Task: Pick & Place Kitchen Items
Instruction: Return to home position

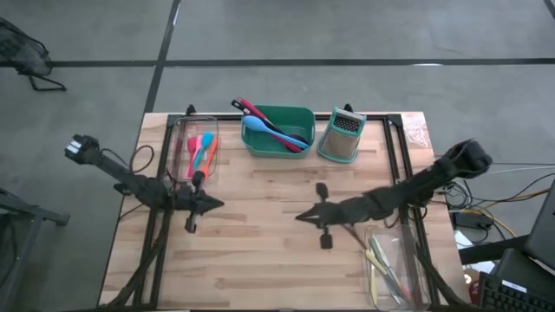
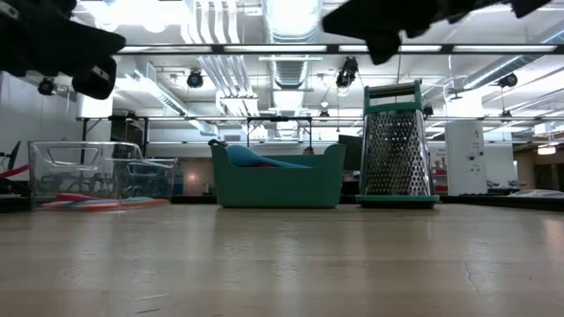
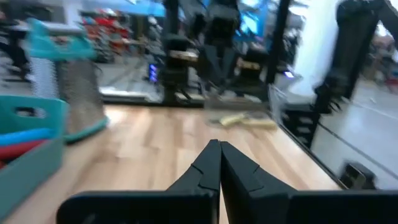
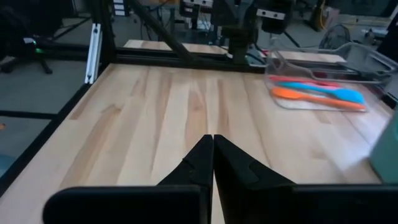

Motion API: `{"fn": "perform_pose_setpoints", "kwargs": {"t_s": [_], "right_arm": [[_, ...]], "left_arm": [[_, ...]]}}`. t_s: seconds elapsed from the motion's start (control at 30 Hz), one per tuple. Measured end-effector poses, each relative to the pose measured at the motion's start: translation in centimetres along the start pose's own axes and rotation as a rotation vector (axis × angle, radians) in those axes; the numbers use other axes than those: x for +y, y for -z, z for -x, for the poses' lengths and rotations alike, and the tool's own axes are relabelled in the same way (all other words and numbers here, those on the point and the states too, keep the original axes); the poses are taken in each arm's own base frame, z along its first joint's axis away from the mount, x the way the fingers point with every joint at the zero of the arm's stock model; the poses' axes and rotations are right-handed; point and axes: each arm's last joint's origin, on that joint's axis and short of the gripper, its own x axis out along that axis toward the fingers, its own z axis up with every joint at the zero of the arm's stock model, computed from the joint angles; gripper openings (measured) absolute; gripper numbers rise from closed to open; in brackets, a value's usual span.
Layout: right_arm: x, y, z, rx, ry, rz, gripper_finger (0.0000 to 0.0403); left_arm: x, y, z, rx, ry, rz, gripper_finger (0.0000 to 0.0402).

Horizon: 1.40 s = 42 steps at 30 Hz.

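The left fingers (image 3: 205, 171) and the right fingers (image 4: 199, 163) were clenched, empty. Beside the left fingers, spatulas (image 1: 204, 149) lay in the clear bin (image 1: 178, 139), long axes crosswise to them. Farther off, blue and red utensils (image 1: 270, 132) lay slantwise in the teal tub (image 1: 303, 111), neither arm clearly nearer; no writing was legible.

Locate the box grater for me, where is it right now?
High view: the box grater stands upright near the table's far edge, right of centre, just right of the teal tub with a narrow gap between them.
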Motion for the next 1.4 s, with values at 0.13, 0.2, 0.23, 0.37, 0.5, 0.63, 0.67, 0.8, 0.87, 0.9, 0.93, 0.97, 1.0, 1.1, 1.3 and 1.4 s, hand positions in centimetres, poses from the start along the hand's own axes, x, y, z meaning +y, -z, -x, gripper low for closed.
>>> {"fn": "perform_pose_setpoints", "kwargs": {"t_s": [0.13, 0.2, 0.23, 0.37, 0.5, 0.63, 0.67, 0.8, 0.87, 0.9, 0.93, 0.97, 1.0, 1.1, 1.3, 1.4], "right_arm": [[-1.6, 0.5, 2.4, -0.023, 0.0, -0.016, 0.0008], [-2.5, 0.7, 3.4, -0.038, -0.006, -0.019, 0.0008], [-2.8, 0.7, 3.9, -0.048, -0.008, -0.021, 0.0008], [-3.8, 1.3, 5.8, -0.079, -0.011, -0.028, 0.0008], [-4.5, 2.6, 7.8, -0.134, -0.011, -0.041, 0.0008], [-5.2, 4.6, 9.9, -0.221, -0.018, -0.068, 0.0008], [-5.4, 5.1, 10.4, -0.237, -0.013, -0.074, 0.0008], [-6.1, 7.0, 12.1, -0.267, 0.0, -0.091, 0.0008], [-6.3, 7.8, 12.7, -0.282, -0.003, -0.105, 0.0008], [-6.4, 8.2, 13.0, -0.292, -0.003, -0.114, 0.0008], [-6.5, 8.5, 13.3, -0.303, -0.004, -0.118, 0.0008], [-6.6, 8.8, 13.6, -0.315, -0.005, -0.122, 0.0008], [-6.7, 9.0, 13.8, -0.327, -0.006, -0.124, 0.0008], [-6.9, 9.6, 14.4, -0.351, -0.008, -0.131, 0.0008], [-7.1, 9.8, 15.3, -0.347, -0.006, -0.128, 0.0008], [-7.4, 9.8, 15.8, -0.357, 0.022, -0.119, 0.0008]], "left_arm": [[1.4, -0.4, 0.2, -0.045, -0.091, -0.009, 0.0004], [2.3, -0.7, 0.2, -0.043, -0.13, -0.015, 0.0003], [2.6, -0.8, 0.2, -0.034, -0.131, -0.016, 0.0003], [4.4, -1.2, 0.4, -0.006, -0.174, 0.013, 0.0002], [5.9, -1.2, 0.9, -0.028, -0.146, 0.053, 0.0003], [6.6, -0.7, 1.5, -0.045, -0.13, 0.086, 0.0005], [6.7, -0.6, 1.6, -0.057, -0.139, 0.088, 0.0005], [6.5, -0.4, 2.0, -0.053, -0.128, 0.077, 0.0002], [6.6, 0.0, 2.2, -0.012, -0.143, 0.08, 0.0003], [6.6, 0.2, 2.3, 0.0, -0.155, 0.082, 0.0003], [6.6, 0.3, 2.5, 0.007, -0.168, 0.078, 0.0003], [6.6, 0.4, 2.6, 0.011, -0.178, 0.071, 0.0003], [6.6, 0.3, 2.7, 0.006, -0.188, 0.065, 0.0002], [6.6, 0.3, 2.8, -0.006, -0.197, 0.054, 0.0002], [6.3, -1.0, 3.2, 0.005, -0.2, 0.021, 0.0004], [6.3, -1.4, 3.3, -0.006, -0.202, 0.009, 0.0004]]}}
